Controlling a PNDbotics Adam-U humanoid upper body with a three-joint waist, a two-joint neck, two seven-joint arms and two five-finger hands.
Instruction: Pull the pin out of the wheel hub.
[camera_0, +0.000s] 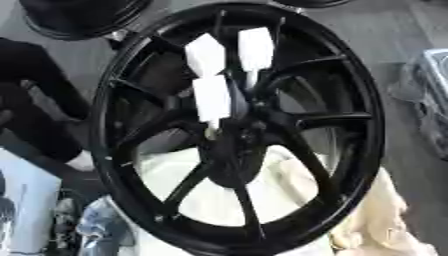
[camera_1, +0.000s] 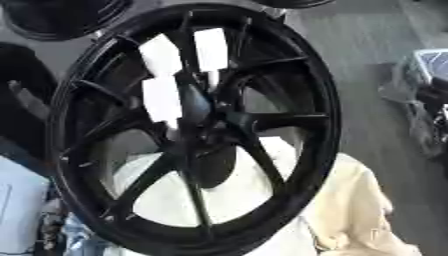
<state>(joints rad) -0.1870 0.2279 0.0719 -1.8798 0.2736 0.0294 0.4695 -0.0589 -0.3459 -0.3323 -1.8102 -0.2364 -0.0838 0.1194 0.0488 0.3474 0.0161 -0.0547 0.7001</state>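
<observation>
Left eye view: the wheel (camera_0: 372, 125) lies nearly flat on a cream cloth (camera_0: 367, 210), its face turned to me. Three white blocks with thin stems sit about the hub (camera_0: 249, 127). I take them for pins, the low pin (camera_0: 213, 100) just above the hub's middle and the other two (camera_0: 255, 47) higher up. Neither of my hands shows plainly here. Whether a dark mass (camera_0: 35, 100) beside the rim on my left is my left arm or someone's leg I cannot tell, nor whether my left hand is clenched or released. My right hand is out of sight.

Right eye view: the low pin (camera_1: 162, 100) shows its stem running down into the hub, with a spoke just beside it.

To do this well, I would bring my right hand in from the right, past the rim, until the low pin's white head lies straight ahead of the palm. I would pinch the head, not the stem. Then I would draw back along the stem's own line and not sideways, since a skewed pull could jam it or tip the wheel. A hand on the rim would help.
</observation>
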